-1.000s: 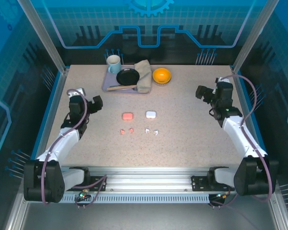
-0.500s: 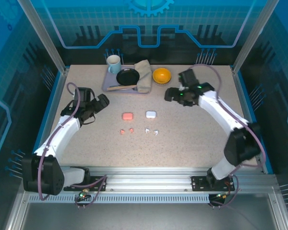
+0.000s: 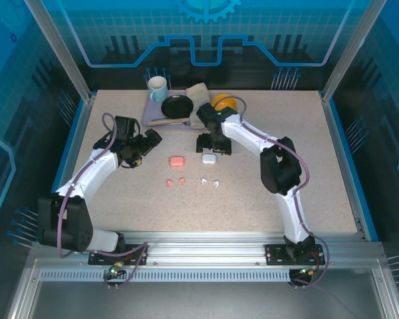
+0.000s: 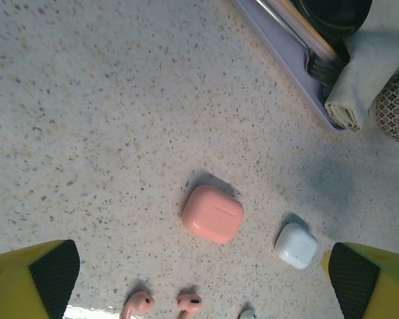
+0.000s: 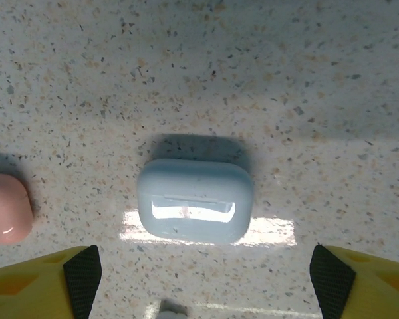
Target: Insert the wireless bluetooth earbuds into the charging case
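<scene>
A salmon-pink charging case (image 3: 177, 161) and a white charging case (image 3: 209, 159) lie closed, side by side, mid-table. In front of them lie two pink earbuds (image 3: 175, 181) and two white earbuds (image 3: 210, 182). My left gripper (image 3: 146, 143) hovers open to the left of the pink case (image 4: 213, 213); its wrist view also shows the white case (image 4: 296, 245) and the pink earbuds (image 4: 139, 304). Open as well, my right gripper (image 3: 213, 145) hangs just behind and above the white case (image 5: 195, 201), which lies between its fingers' line with nothing gripped.
At the back stand a lavender tray (image 3: 149, 118) with a black pan (image 3: 177, 106), a cup (image 3: 157, 88), a folded cloth (image 3: 199, 103) and an orange bowl (image 3: 223, 100). The right arm stretches across the table's middle right.
Both arms swung inward. The right gripper travelled from the far right edge to just above the white case. The left gripper moved right toward the pink case.
</scene>
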{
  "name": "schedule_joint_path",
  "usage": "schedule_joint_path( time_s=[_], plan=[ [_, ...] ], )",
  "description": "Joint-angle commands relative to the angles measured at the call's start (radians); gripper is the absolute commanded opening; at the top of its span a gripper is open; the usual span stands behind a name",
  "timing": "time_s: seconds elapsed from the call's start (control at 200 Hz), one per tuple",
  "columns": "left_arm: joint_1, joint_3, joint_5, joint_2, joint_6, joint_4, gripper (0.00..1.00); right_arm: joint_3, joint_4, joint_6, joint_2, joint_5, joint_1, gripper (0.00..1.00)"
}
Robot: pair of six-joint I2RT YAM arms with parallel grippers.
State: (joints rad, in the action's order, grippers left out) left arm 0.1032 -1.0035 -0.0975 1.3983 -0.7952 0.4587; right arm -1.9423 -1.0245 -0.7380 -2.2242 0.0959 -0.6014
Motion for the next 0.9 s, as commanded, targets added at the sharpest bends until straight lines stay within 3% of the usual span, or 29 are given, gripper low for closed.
schedule_joint_path(
  time_s=[0.0, 0.425, 0.89],
  plan=[
    [0.011, -0.029, -0.073, 0.023, -0.042, -0.029, 0.99, -0.080, -0.100, -0.033, -0.055, 0.027, -0.012, 0.86],
    [0.033, -0.037, -0.112, 0.047, -0.059, -0.072, 0.99, -0.213, -0.152, -0.052, -0.202, 0.046, -0.032, 0.85],
    [0.043, -0.029, -0.119, 0.037, -0.059, -0.080, 0.99, -0.212, -0.147, -0.053, -0.245, 0.051, -0.041, 0.79]
  ],
)
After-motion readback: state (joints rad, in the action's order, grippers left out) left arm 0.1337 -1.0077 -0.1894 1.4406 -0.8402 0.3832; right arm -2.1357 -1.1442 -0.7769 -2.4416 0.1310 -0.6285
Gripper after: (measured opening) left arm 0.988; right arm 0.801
